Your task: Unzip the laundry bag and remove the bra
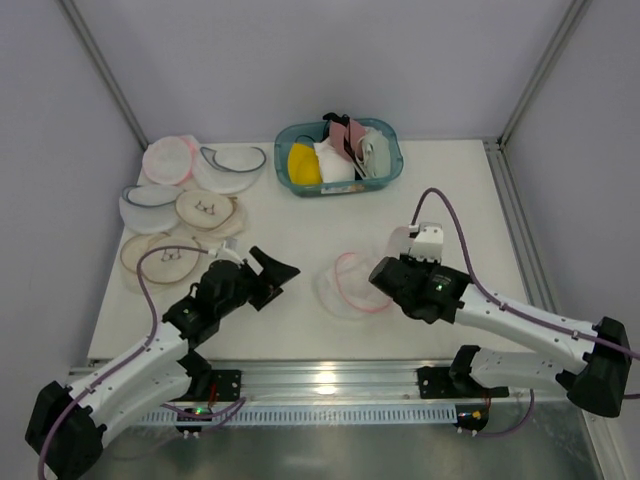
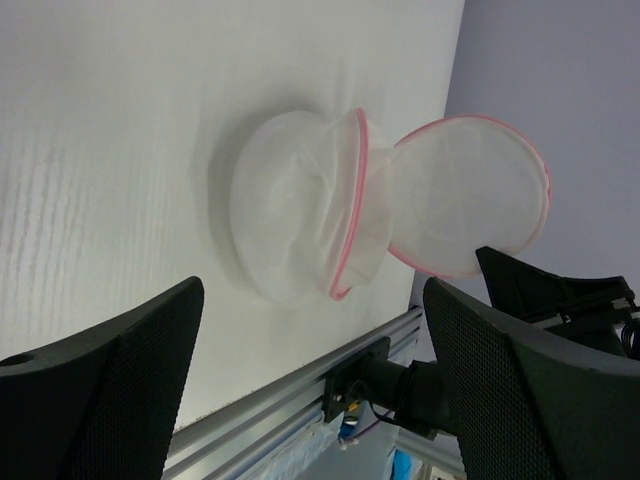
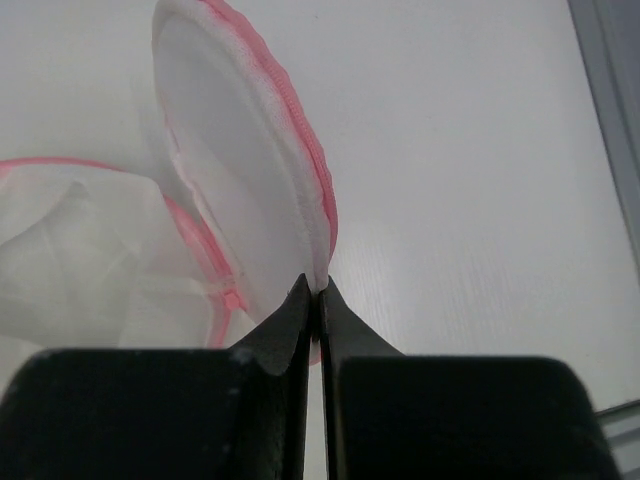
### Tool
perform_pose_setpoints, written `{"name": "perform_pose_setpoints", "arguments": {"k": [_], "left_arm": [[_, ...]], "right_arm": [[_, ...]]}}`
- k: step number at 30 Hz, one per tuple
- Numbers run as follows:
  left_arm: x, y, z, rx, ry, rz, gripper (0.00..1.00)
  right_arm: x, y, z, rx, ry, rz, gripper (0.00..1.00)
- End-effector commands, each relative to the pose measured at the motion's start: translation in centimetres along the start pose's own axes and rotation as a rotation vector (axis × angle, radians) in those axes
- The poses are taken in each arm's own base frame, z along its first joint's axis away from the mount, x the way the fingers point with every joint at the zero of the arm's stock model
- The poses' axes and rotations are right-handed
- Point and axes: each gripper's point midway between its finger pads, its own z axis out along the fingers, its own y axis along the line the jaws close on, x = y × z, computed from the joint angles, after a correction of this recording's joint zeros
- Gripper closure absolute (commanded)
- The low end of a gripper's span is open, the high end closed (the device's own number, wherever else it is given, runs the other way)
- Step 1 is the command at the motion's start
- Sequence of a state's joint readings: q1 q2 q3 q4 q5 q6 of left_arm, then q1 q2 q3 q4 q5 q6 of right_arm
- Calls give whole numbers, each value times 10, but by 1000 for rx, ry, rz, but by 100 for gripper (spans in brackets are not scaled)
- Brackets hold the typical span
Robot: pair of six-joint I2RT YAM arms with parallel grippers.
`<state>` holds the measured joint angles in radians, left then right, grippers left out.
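Observation:
The laundry bag (image 1: 350, 285) lies unzipped at the table's middle, its round lid (image 2: 470, 195) swung up away from the lower half (image 2: 290, 215). My right gripper (image 1: 382, 273) is shut on the lid's pink zipper rim (image 3: 322, 215), its fingertips (image 3: 305, 300) pinched together on the edge. The lower half shows only pale, crumpled see-through mesh, with no bra to be seen in it. My left gripper (image 1: 275, 282) hangs open a short way left of the bag, with nothing between its fingers (image 2: 150, 350).
A blue basket (image 1: 393, 170) with a yellow bra and other garments stands at the back. Several other mesh pouches (image 1: 190, 195) lie at the back left. An aluminium rail (image 1: 320, 378) runs along the table's near edge.

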<state>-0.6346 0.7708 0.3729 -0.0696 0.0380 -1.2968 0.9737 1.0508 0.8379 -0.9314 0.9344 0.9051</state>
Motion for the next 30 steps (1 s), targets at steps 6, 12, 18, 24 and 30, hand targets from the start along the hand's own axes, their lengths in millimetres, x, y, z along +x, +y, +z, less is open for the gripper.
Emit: {"name": "perform_pose_setpoints", "arguments": {"k": [6, 12, 18, 24, 30], "left_arm": [[-16, -2, -8, -13, -87, 31, 7], [-24, 10, -20, -40, -146, 12, 7], [-30, 22, -34, -85, -189, 14, 6], [-31, 28, -38, -100, -204, -1, 6], [-31, 28, -38, -101, -203, -11, 6]], "right_arm": [[-59, 29, -37, 177, -261, -375, 96], [-32, 110, -47, 178, -381, -652, 96], [-13, 148, -73, 84, -460, -698, 96], [10, 161, -95, -18, -559, -692, 90], [12, 166, -124, -132, -615, -627, 23]]}}
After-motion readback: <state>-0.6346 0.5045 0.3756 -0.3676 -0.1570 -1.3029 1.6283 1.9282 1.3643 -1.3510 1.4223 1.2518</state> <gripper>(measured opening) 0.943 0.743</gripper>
